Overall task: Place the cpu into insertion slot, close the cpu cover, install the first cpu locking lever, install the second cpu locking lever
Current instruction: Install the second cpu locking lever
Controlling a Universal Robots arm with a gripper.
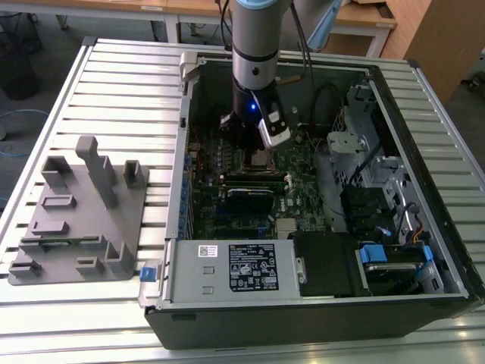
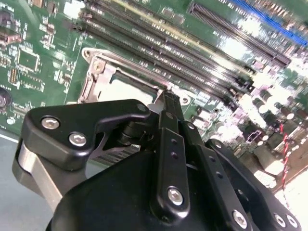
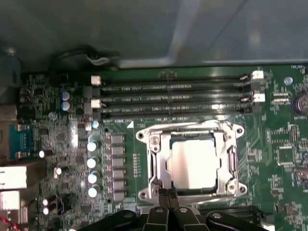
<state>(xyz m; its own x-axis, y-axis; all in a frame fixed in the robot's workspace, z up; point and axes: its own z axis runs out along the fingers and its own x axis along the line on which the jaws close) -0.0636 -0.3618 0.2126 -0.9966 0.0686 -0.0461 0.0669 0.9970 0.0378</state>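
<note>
The computer case [image 1: 318, 227] is lying open on the slatted surface [image 1: 121, 83]. The clenched hand [image 3: 167, 195] is pressing at the cpu cover [image 3: 159, 166] edge, fingers together. The cpu [image 3: 193, 163] is sitting in the insertion slot [image 3: 230, 166], under the cover.

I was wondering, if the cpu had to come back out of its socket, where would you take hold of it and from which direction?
Probably by two opposite edges, coming straight down from above. The cpu lies flat in the insertion slot with the cpu cover framing it, so only its silver top shows through the window and there seems little room at its sides. The end effector sits at the socket's edge.
</note>
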